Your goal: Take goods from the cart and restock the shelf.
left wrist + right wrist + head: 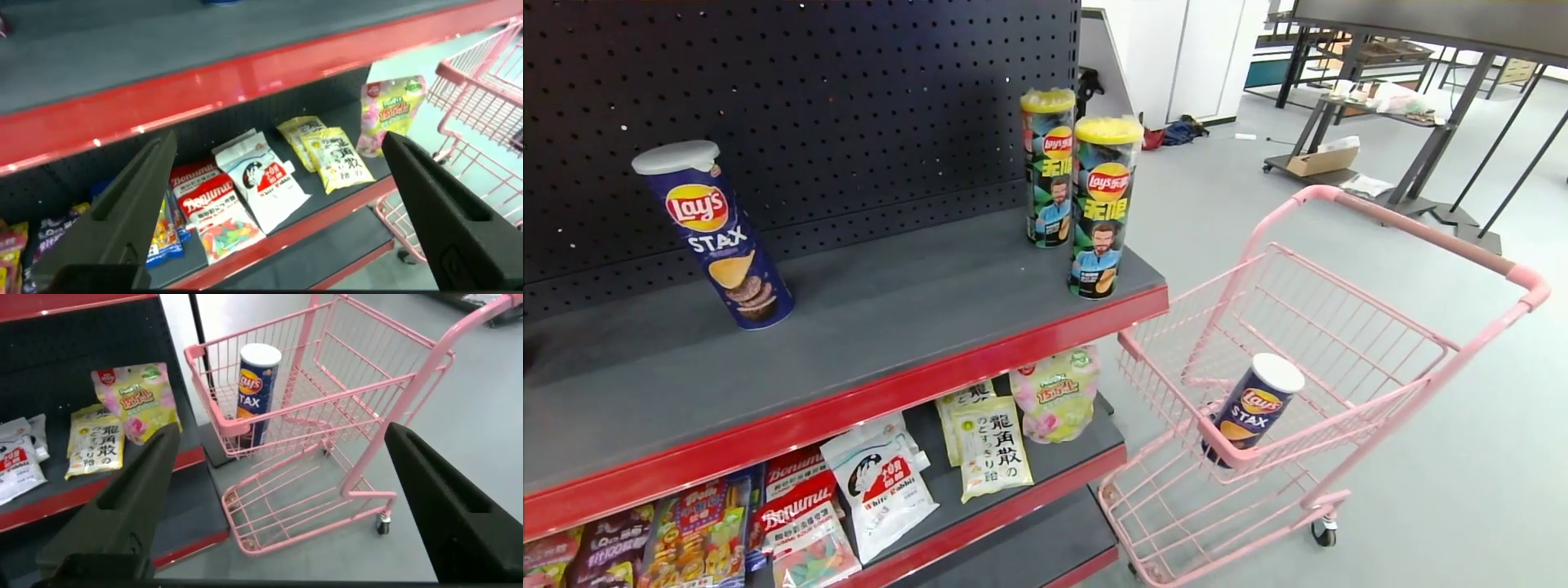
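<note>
Left gripper (279, 143): you find it spread wide and empty, facing the lower shelf (1086, 449) of snack bags; right gripper (282, 431): likewise spread wide and empty, above the floor beside the pink cart (1421, 231)

Goods for you to count:
- one blue chip can (1252, 408), white lid, upright in the cart's upper basket, against its near corner by the shelf end
- one blue chip can on the shelf (712, 235), grey lid, on the upper shelf (890, 310) near the pegboard (849, 98), well left of the others; it looks tilted in the head view
- two green chip cans with yellow lids, upright at the upper shelf's right end; the rear green can (1048, 167) just behind the front green can (1103, 208), which stands close to the red edge

Lower shelf, for your reference: pastel candy bag (1058, 392) at the right end; two yellow bags (988, 445) overlapping beside it; white bag (882, 482); red bags (800, 498); further mixed packets toward the left
</note>
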Tool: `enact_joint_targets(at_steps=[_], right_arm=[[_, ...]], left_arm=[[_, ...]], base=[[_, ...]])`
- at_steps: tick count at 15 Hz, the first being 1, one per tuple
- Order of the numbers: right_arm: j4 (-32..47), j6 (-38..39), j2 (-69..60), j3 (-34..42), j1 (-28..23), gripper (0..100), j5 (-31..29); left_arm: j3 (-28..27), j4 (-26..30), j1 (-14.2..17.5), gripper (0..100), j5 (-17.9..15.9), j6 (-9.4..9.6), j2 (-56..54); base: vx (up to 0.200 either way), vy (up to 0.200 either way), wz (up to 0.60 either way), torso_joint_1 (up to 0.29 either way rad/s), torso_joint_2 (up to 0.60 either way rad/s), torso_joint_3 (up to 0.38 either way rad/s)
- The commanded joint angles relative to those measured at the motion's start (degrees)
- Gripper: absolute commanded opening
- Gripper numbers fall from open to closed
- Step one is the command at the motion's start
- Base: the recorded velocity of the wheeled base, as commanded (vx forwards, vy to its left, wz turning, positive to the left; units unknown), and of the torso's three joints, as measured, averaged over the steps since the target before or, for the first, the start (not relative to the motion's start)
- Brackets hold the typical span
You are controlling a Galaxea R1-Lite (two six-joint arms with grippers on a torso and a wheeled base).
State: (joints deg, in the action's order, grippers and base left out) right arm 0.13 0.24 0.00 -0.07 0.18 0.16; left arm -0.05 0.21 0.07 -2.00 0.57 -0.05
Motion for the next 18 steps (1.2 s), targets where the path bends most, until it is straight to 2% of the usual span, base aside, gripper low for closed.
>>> enact_joint_targets(at_steps=[1,11,17,18], right_arm=[[0.0,0.0,0.0,0.0,0.0,100,0.0],[0.0,-0.2,0.0,0.0,0.0,100,0.0],[0.3,-0.5,0.5,-0.2,0.2,100,0.5],[0.3,0.3,3.4,-4.9,0.9,100,2.7]], left_arm=[[0.0,0.0,0.0,100,0.0,0.04,0.0],[0.0,0.0,0.0,100,0.0,0.04,0.0],[0.0,0.0,0.0,100,0.0,0.04,0.0],[0.0,0.0,0.0,100,0.0,0.31,0.0]], base=[[0.000,0.000,0.00,-0.139,0.39,0.271],[0.000,0.000,0.00,-0.171,0.50,0.328],[0.000,0.000,0.00,-0.029,0.11,0.078],[0.000,0.000,0.00,0.000,0.00,0.000]])
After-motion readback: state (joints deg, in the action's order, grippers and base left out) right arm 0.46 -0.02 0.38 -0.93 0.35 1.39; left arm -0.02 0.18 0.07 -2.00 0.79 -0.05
